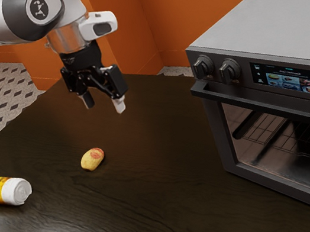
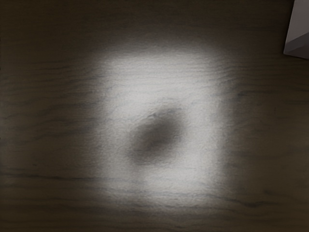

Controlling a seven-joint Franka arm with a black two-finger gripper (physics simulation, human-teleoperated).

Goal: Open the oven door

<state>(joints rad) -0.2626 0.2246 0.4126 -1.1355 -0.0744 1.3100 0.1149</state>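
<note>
oven door looks shut, on the desk, well apart from my empty, spread hand, toward the exterior view's right. its front faces that view's near left; its long axis follows the level handle, which i'd judge my reach must cross.

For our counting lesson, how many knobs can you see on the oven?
2. One knob is nearest the exterior view's left on the oven; the other knob sits between it and the display. More may lie out of view.
</note>
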